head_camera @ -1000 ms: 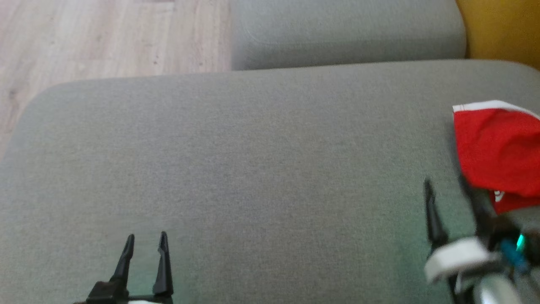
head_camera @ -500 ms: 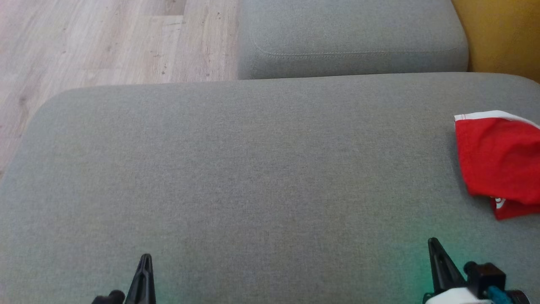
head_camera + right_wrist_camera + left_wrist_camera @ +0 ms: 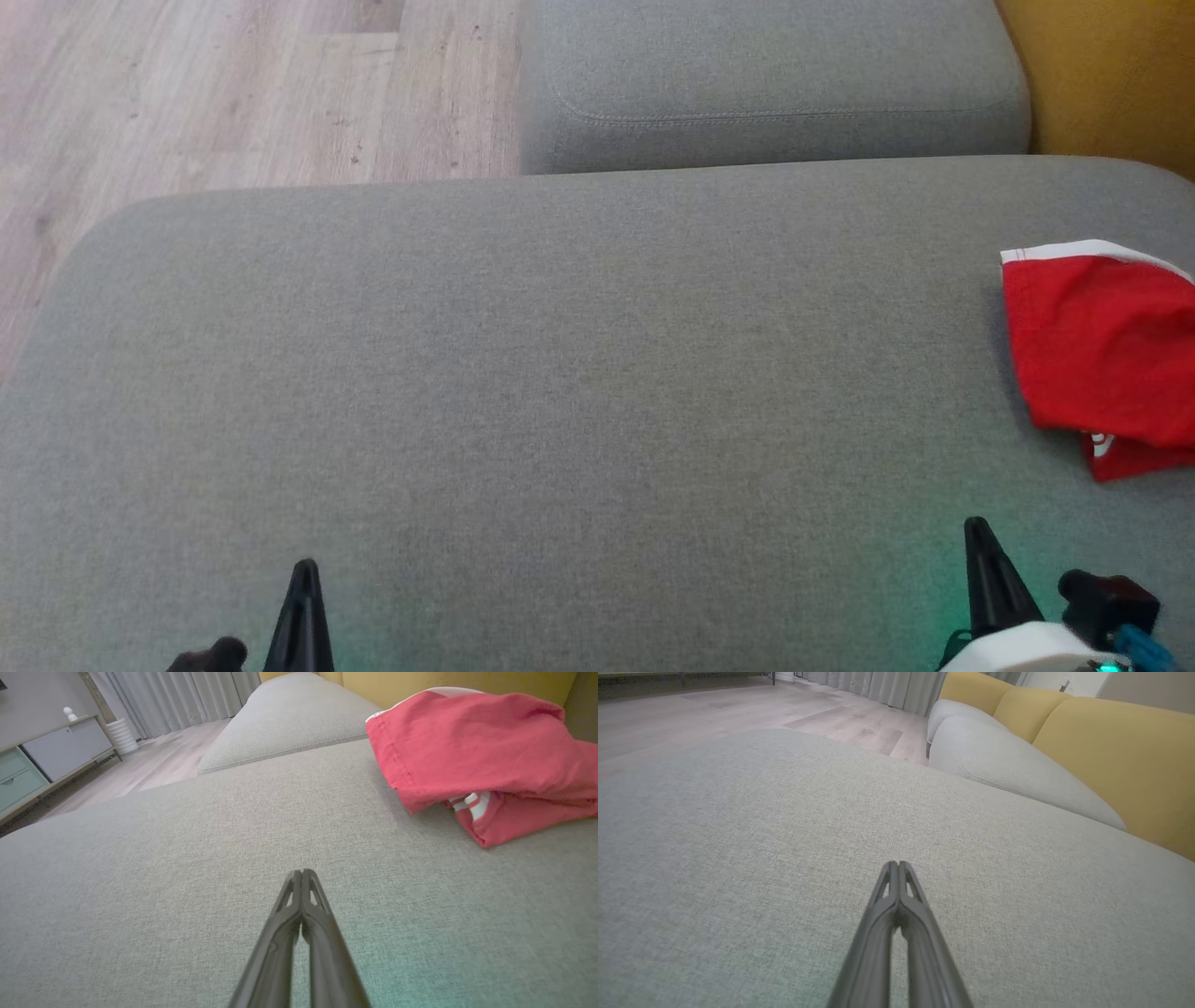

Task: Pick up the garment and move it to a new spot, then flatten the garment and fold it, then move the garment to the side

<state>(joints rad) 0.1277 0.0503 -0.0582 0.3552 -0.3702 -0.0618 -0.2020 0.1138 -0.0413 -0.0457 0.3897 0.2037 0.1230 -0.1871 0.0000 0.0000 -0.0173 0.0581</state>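
A red garment (image 3: 1102,345) with white trim lies folded in a loose bundle at the right edge of the grey cushion (image 3: 560,373). In the right wrist view the garment (image 3: 481,756) sits ahead and to the right of my fingers. My right gripper (image 3: 977,527) is shut and empty, low at the cushion's near right, well short of the garment; its closed tips (image 3: 302,873) hover over bare fabric. At the near left my left gripper (image 3: 304,569) is shut too, holding nothing, its tips (image 3: 897,864) over bare cushion.
A second grey cushion (image 3: 766,84) lies beyond the first. Yellow sofa backs (image 3: 1111,751) rise on the right side. Pale wooden floor (image 3: 233,93) borders the cushion at the far left. A low cabinet (image 3: 42,760) and curtains (image 3: 173,695) stand further off.
Both grippers went from open to shut and drew back toward the near edge. The right one pulled away from the garment, which stays where it lay.
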